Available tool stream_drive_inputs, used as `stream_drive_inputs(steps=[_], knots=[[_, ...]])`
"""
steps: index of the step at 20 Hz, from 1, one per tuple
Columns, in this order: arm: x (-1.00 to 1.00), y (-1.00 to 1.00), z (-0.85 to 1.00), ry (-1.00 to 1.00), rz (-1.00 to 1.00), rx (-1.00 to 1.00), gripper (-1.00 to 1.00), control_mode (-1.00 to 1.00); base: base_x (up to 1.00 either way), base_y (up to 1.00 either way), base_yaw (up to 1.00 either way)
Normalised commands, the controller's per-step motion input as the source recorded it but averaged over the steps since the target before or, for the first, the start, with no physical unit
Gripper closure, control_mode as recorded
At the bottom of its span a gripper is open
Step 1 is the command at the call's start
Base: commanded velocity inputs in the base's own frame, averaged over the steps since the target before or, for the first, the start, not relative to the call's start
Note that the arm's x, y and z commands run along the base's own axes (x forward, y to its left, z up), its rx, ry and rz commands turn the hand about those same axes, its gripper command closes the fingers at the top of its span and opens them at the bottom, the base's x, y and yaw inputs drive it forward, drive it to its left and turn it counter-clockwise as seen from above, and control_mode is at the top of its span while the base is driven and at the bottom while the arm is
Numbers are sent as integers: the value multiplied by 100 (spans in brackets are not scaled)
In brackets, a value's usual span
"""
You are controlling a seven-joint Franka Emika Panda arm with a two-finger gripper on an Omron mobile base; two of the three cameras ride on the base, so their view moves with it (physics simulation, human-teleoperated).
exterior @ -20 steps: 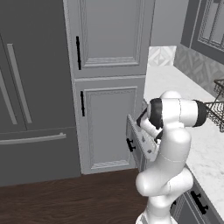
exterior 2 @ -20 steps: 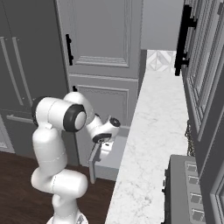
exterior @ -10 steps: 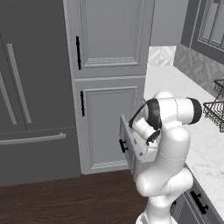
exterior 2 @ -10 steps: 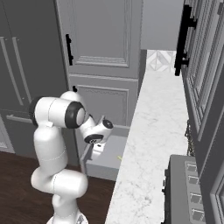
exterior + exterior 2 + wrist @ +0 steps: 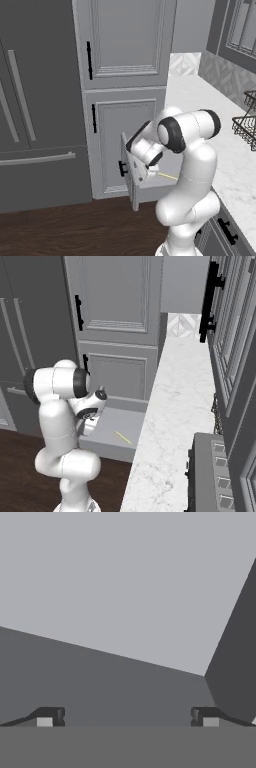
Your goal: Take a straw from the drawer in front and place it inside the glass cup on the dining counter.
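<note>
Low in the centre of the left base view you've got the drawer (image 5: 131, 172) pulled out, its panelled front standing clear of the cabinet with the small black handle on its left face. Your arm rises from the lower right of that frame, bends at the big dark-ringed elbow near centre right, and folds back down and left so the wrist hangs over the open drawer. Gripper (image 5: 141, 175) sits just behind the drawer front, pointing down into the box. From the right base view the arm stands at lower left, forearm tucked in, gripper (image 5: 90, 425) at the near left edge of the drawer (image 5: 111, 428). Straw (image 5: 123, 438) lies flat on the pale drawer floor, right of the gripper and apart from it, angled diagonally; in the left base view you see the straw (image 5: 168, 176) as a thin yellow line poking out just right of the wrist. Hand view: two dark fingertips (image 5: 49, 717) at the bottom corners, jaws spread wide, nothing between them, gripper (image 5: 127, 719) facing bare pale grey drawer interior with a darker wall at the right. Marble worktop (image 5: 180, 406) runs up the right side of the drawer.
</note>
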Motion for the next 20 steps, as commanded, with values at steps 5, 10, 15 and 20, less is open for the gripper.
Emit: stream_drive_inputs(steps=[5, 10, 15, 20], knots=[[2, 100, 0, 3, 0, 0, -100, -100, 0, 0, 0], [5, 100, 0, 2, 0, 0, -100, -100, 0, 0, 0], [10, 88, 0, 0, 0, 0, -100, -100, 0, 0, 0], [2, 11, 22, -9, 0, -9, -100, -100, 0, 0, 0]])
